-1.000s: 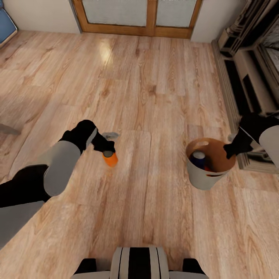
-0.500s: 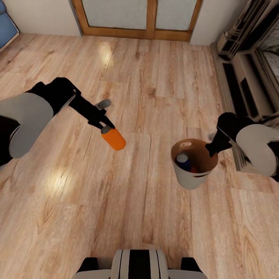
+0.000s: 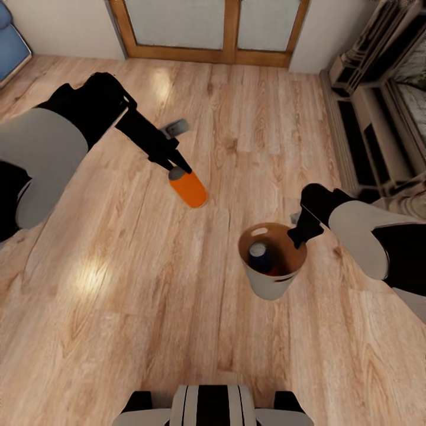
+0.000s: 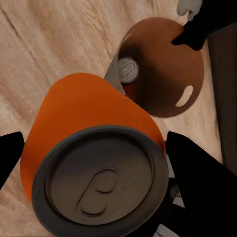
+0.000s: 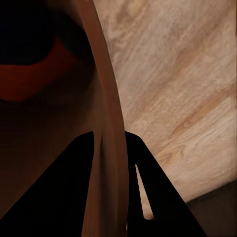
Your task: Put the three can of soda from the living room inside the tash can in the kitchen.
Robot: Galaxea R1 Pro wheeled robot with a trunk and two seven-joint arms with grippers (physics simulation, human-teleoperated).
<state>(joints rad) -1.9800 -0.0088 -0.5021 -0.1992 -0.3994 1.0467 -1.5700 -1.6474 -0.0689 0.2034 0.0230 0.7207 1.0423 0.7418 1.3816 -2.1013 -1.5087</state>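
My left gripper is shut on an orange can of soda, held in the air above the wood floor, up and left of the tash can. The left wrist view looks down on that can's grey top with the tash can beyond it. My right gripper is shut on the tash can's rim and holds it off the floor. Inside lie a dark blue can and a bit of orange can. The right wrist view has the rim wall between black fingers.
Wood-framed glass doors close the far wall. A fireplace surround runs along the right side. A blue sofa corner sits at the far left. The robot's base shows at the bottom edge. Wood floor spreads all around.
The left arm has risen and swung forward and right with the orange can. The right arm has carried the tash can leftward, closer to the can. The view has shifted slightly.
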